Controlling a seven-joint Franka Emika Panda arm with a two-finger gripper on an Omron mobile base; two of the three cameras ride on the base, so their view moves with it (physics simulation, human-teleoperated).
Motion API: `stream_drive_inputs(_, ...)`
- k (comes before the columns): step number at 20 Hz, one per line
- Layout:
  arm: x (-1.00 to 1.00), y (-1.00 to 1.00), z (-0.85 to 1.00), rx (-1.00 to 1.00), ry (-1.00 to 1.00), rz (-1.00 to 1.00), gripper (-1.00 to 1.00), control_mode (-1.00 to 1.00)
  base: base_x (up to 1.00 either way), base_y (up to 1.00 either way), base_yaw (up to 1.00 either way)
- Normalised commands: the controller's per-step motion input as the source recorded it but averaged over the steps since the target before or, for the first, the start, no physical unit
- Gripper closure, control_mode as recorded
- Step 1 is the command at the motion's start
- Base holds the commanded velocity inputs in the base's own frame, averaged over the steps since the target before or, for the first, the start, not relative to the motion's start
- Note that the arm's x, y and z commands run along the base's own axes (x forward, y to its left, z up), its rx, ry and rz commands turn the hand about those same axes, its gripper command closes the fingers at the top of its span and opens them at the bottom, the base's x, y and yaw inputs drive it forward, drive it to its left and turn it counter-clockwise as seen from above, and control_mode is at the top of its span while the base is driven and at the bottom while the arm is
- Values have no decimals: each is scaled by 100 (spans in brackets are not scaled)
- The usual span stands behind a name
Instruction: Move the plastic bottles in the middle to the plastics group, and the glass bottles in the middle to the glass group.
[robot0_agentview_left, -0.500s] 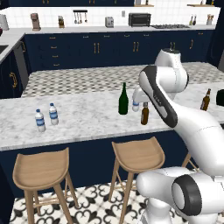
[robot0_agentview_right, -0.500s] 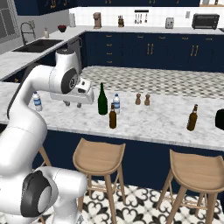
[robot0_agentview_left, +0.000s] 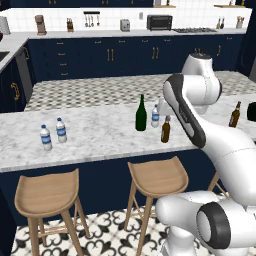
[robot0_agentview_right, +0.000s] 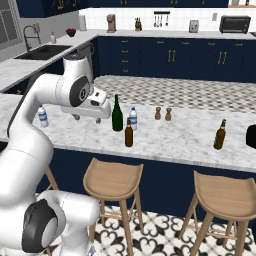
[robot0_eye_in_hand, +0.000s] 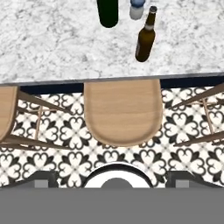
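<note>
Hovering just left of the middle cluster, the gripper (robot0_agentview_right: 106, 113), whose jaw opening I cannot tell, is not yet clearly lining up on any one object.

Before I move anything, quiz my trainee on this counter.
1. True or false: the green wine bottle stands upright on the counter.
2. Fill in: the middle small water bottle should join a plastics group of ___ bottles.
3. Which middle bottle is nearest the counter's stool-side edge? A green wine bottle; B brown beer bottle; C small water bottle.
Key: 1 true; 2 two; 3 B.
</note>
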Motion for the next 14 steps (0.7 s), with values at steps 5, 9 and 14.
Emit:
stream_drive_inputs(5,14,-83,0,-9,0,-5,-100,-100,0,0,0)
stream_drive_inputs(9,49,-37,-26,-1,0,0,-100,-100,0,0,0)
stream_drive_inputs(14,52,-2,-39,-1,-10,0,-100,-100,0,0,0)
